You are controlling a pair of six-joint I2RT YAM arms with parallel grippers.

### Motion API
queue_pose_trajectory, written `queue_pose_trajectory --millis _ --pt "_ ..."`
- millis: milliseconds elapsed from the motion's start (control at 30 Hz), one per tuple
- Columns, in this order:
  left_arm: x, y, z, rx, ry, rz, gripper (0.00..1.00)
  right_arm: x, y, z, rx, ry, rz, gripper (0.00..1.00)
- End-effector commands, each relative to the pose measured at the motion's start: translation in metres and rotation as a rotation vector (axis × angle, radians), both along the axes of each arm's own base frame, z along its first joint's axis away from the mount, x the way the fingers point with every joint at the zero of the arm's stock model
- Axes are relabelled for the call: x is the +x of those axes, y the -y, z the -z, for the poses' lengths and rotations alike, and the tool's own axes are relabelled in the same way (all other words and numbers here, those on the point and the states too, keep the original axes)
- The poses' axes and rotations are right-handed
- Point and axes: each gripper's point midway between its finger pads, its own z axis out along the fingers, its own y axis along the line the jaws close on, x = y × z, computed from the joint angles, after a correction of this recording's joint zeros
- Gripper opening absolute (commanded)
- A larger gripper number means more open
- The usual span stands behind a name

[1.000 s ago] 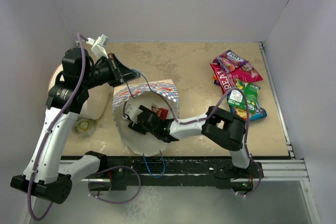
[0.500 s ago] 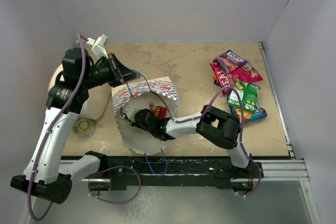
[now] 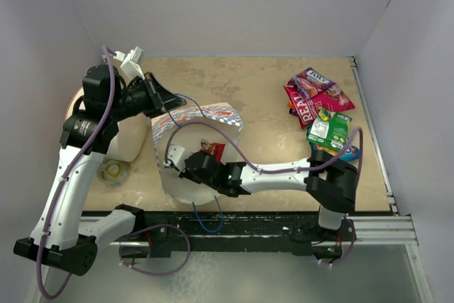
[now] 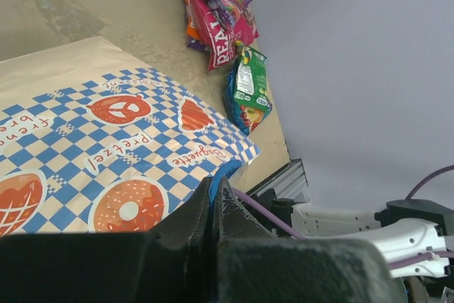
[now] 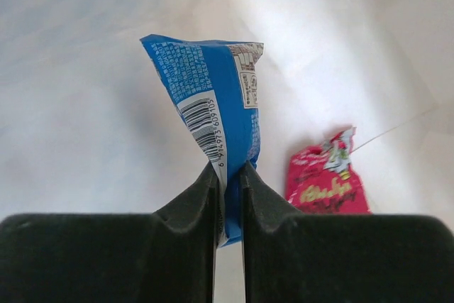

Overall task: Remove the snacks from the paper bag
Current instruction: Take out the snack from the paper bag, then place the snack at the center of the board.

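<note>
Nearest the arm bases, I have the right gripper (image 5: 228,175) reaching into the paper bag (image 3: 213,115), whose cream interior faces the overhead camera. Its jaws are drawn narrow and pinch the lower edge of a blue snack packet (image 5: 213,97), which stands upright above the fingers with its barcode toward the wrist camera. Just to the right of it, a red packet (image 5: 325,182) lies on the bag's inner wall, apart from the fingers. Beyond the opening, the checkered outside of the bag is lifted by the left gripper (image 4: 216,184), which is closed tight at the far upper edge. A strip of blue shows between its fingertips, which I take to be a cord handle (image 3: 191,102), though the wrist view is too cramped to be sure. A white cylinder (image 3: 128,140) stands just left of the bag. Farthest off, at the right side of the table (image 3: 262,83), a pile of snacks (image 3: 319,108) in red, magenta and green lies well apart from the bag.
</note>
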Motion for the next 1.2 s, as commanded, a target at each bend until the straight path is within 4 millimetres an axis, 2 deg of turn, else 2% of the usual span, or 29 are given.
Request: queue_pose_trajectory --millis 0,133,200,267,533,600,667,800,933,1067,1167 --pt "0.0 -0.009 -0.013 0.037 0.056 -0.036 0.0 -0.045 0.002 -0.022 0.074 -0.079 -0.037 0.16" --pt "-0.002 -0.017 -0.005 0.07 0.038 -0.072 0.0 -0.066 0.018 -0.029 0.096 -0.137 -0.022 0.13" --pt "-0.003 -0.02 -0.002 0.082 0.027 -0.086 0.0 -0.071 0.026 -0.044 0.126 -0.144 -0.002 0.12" --pt "-0.004 -0.021 0.002 0.09 0.013 -0.094 0.0 -0.075 0.043 -0.048 0.123 -0.15 0.019 0.11" --pt "-0.004 -0.02 0.008 0.09 -0.008 -0.087 0.0 -0.092 0.084 -0.127 0.232 -0.144 -0.05 0.07" --pt "-0.005 -0.019 0.008 0.086 -0.01 -0.082 0.0 -0.094 0.088 -0.161 0.288 -0.135 -0.071 0.0" --pt "-0.005 -0.019 0.009 0.084 -0.013 -0.079 0.0 -0.095 0.095 -0.184 0.324 -0.134 -0.062 0.0" --pt "-0.008 -0.018 0.01 0.079 -0.016 -0.077 0.0 -0.075 0.11 -0.238 0.431 -0.052 0.054 0.0" --pt "-0.009 -0.019 0.008 0.078 -0.014 -0.078 0.0 -0.045 0.129 -0.278 0.498 0.067 0.231 0.0" --pt "-0.012 -0.02 0.01 0.083 -0.023 -0.078 0.0 -0.013 0.158 -0.312 0.559 0.209 0.485 0.0" --pt "-0.015 -0.022 0.013 0.088 -0.031 -0.082 0.0 0.006 0.166 -0.327 0.587 0.249 0.554 0.0"
